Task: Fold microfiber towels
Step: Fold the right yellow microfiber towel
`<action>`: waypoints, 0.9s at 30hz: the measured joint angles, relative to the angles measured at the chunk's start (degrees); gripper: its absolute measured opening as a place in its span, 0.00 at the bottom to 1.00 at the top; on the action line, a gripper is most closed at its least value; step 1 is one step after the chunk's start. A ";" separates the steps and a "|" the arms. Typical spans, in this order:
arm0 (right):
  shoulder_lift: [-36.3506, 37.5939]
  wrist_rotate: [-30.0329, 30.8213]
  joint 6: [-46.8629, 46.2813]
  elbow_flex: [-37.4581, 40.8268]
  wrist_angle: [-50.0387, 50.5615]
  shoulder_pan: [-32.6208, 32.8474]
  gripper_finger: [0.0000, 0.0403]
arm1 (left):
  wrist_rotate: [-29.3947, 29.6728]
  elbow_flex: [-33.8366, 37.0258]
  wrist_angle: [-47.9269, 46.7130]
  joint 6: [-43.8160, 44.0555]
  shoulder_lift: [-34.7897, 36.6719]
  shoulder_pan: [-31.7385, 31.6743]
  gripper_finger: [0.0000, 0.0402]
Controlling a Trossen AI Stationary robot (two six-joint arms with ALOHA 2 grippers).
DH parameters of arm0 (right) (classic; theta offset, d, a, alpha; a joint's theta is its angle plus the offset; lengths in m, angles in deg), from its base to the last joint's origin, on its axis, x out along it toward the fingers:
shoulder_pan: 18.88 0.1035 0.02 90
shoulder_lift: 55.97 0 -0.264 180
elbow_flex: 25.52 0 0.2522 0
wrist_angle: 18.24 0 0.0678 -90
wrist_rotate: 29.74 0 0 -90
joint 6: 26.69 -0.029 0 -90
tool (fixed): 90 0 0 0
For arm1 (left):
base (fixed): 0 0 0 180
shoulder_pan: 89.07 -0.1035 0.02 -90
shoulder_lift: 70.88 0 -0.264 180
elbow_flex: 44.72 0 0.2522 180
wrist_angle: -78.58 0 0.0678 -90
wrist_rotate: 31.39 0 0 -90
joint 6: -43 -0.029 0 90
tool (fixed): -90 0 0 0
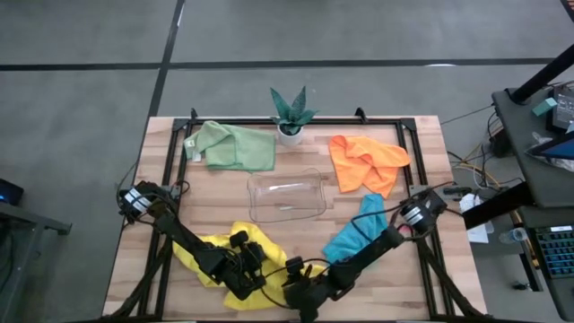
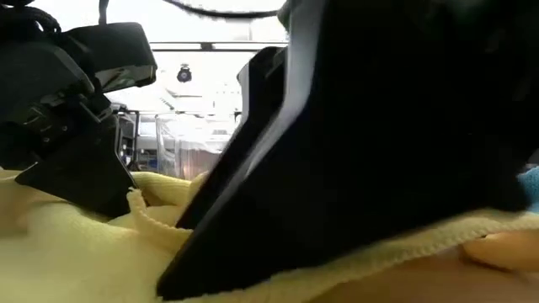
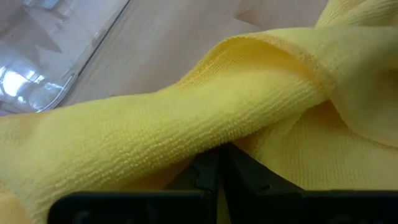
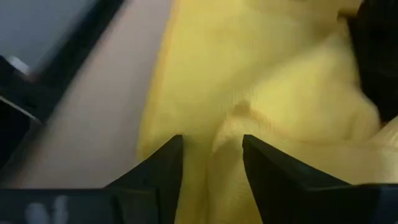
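Far left on my worktop (image 1: 421, 193): pale green towel (image 1: 235, 147). Near left: yellow towel (image 1: 215, 253), bunched; my left gripper (image 3: 217, 171) sits clenched on a fold of it. Centre: clear tray (image 1: 287, 196); plant (image 1: 291, 115) beyond. Near centre: my right gripper (image 4: 211, 165), fingers parted astride the yellow cloth. Right: teal towel (image 1: 357, 235), orange towel (image 1: 366, 161).

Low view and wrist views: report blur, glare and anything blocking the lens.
Low view: a dark arm fills the frame, out of focus; bright backlight washes out the room behind the clear tray. Right wrist view: motion-blurred over the yellow towel. Left wrist view: sharp weave, glare on the tray.
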 joint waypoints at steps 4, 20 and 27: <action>0.17 0.04 -0.87 -1.08 3.40 -0.08 0.33 | -0.04 0.00 0.00 0.00 0.00 0.02 0.01; 3.86 -1.55 -0.24 -2.05 9.19 -0.50 0.02 | -0.05 0.24 0.00 -0.11 0.02 0.02 0.01; 8.04 -1.51 -3.00 -2.03 13.65 -0.04 0.02 | -0.02 0.33 -0.11 -0.13 0.04 0.09 0.01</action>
